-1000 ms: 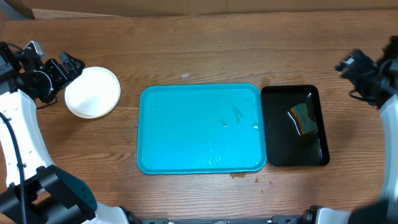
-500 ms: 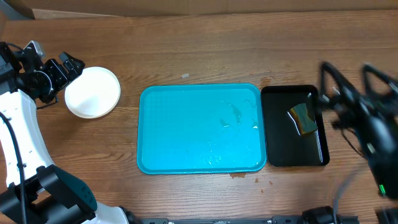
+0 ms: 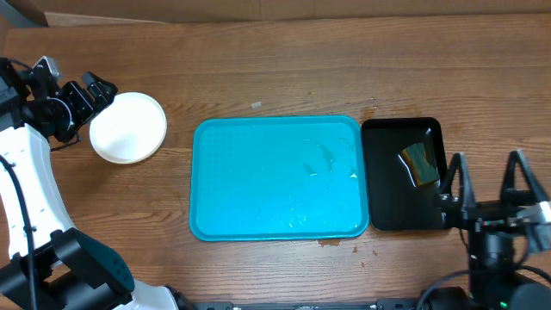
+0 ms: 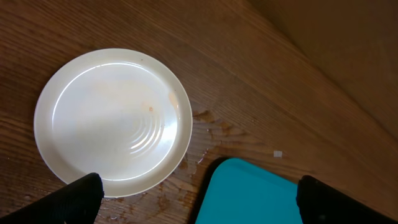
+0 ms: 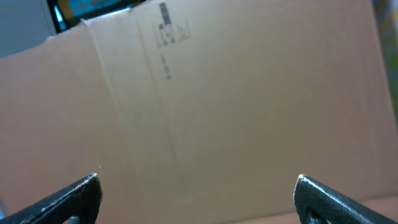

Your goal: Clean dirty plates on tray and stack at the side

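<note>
A brown wooden table (image 3: 258,60) fills nearly the whole overhead view, its grain running side to side under soft, even light. A tan cardboard panel (image 3: 258,7) stands along its far edge. Beyond the jaws of the right gripper (image 5: 199,199), a blurred cardboard sheet (image 5: 249,93) takes up the view. It has vertical creases and a faint dark printed mark up and to the left of the jaws, and something blue shows above its top-left corner. Past the jaws of the left gripper (image 4: 199,198), the wood is darker, with wet patches (image 4: 211,127) straight ahead. A tiny white scrap (image 4: 278,153) lies ahead and slightly right.
</note>
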### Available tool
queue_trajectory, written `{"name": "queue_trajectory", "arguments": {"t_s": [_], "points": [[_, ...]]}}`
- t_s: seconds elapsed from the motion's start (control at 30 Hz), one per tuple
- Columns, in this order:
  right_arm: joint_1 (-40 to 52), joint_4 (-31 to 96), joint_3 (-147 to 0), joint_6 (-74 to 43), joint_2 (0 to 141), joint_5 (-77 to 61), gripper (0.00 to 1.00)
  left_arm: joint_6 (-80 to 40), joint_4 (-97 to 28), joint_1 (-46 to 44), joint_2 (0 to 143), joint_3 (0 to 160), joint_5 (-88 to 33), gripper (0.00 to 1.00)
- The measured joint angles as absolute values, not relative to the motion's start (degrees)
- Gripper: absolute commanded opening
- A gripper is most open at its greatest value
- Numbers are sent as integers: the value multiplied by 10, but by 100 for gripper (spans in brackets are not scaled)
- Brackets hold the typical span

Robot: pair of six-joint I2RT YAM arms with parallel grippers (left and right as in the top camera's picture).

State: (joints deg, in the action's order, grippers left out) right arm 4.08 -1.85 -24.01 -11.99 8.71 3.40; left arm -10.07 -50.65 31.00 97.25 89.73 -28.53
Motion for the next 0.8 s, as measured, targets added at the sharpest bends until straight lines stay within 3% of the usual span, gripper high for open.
{"name": "queue_trajectory", "arguments": {"t_s": [0.33,0.8], "points": [[27,-164,-66,-119,23,34,100,-101,-507,310,973,897,-286,100],[27,-50,-11,-109,8,34,100,-100,-507,310,973,897,-286,100]]}}
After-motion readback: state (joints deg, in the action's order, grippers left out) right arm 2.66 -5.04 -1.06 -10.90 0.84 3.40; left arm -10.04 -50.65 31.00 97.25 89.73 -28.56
